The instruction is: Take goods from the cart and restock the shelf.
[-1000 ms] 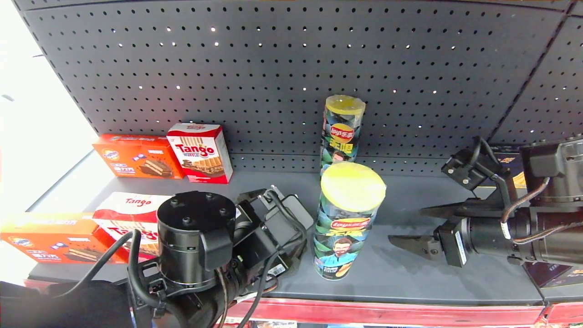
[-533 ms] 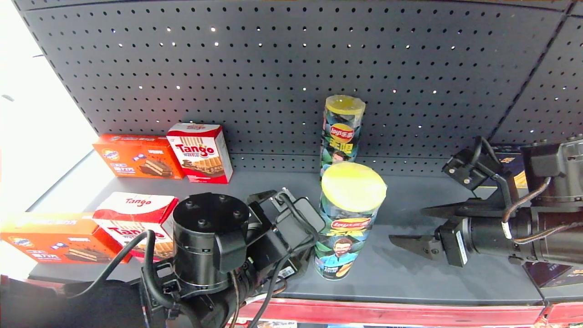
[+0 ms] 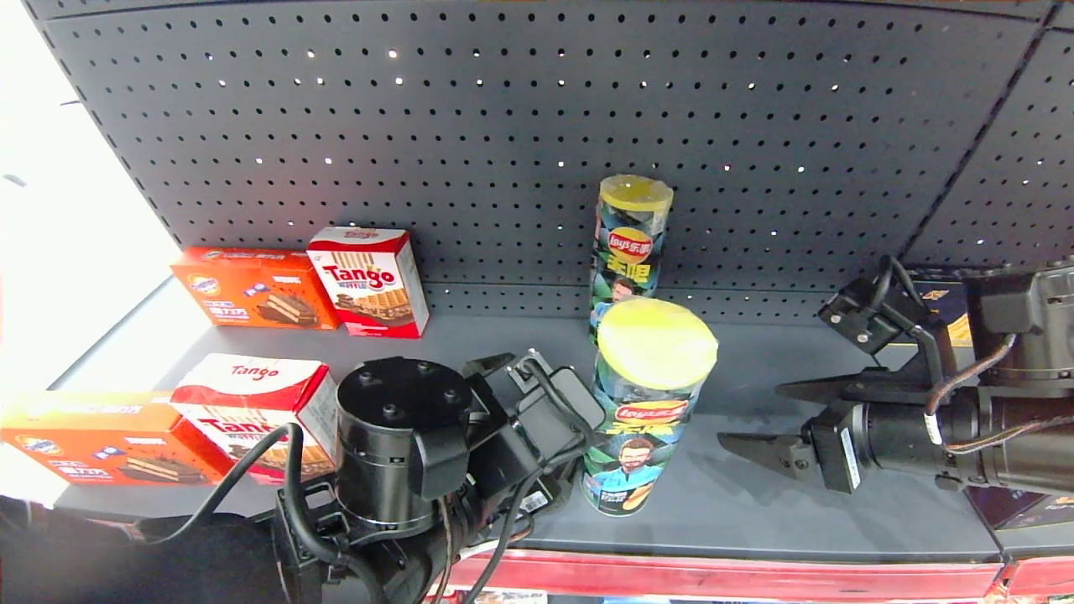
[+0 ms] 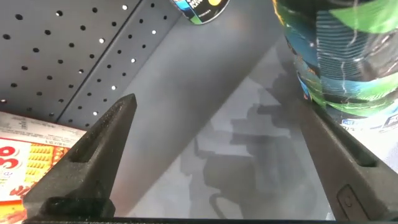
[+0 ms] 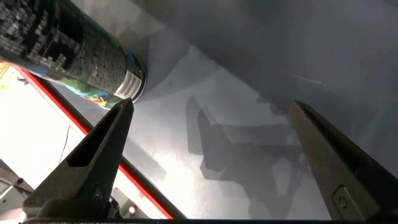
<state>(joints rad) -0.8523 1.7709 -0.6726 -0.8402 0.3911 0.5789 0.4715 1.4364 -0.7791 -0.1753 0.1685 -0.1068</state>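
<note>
Left wrist cam: the left pincer [image 4: 214, 106] is spread wide with nothing in it. The front chips can [image 4: 348, 62] stands right against the outside of one finger, touching or as good as. The other finger is out over bare shelf [image 4: 205, 143], near a wafer box [image 4: 25, 155]. The base of the rear chips can [image 4: 199, 9] sits farther back by the pegboard.

Right wrist cam: the right pincer [image 5: 211, 106] is also wide open and empty. The front can is off past one fingertip, not between the fingers, close to the shelf's red front edge [image 5: 81, 134].

Head cam: the front can is upright near the shelf's front edge, long axis vertical (might lean a hair, can't say for sure), with the rear can directly behind it. The left pincer is right beside it on the left, while the right pincer waits well apart on the right across bare shelf, so the left arm is clearly nearer. My guess is any nudge or grab comes from there, and pushing sideways down low could tip a tall can. Both cans have yellow lids on, so no idea what's inside. Four wafer boxes, two orange [image 3: 256, 289] and two red-and-white [image 3: 369, 281], sit at the left end.
</note>
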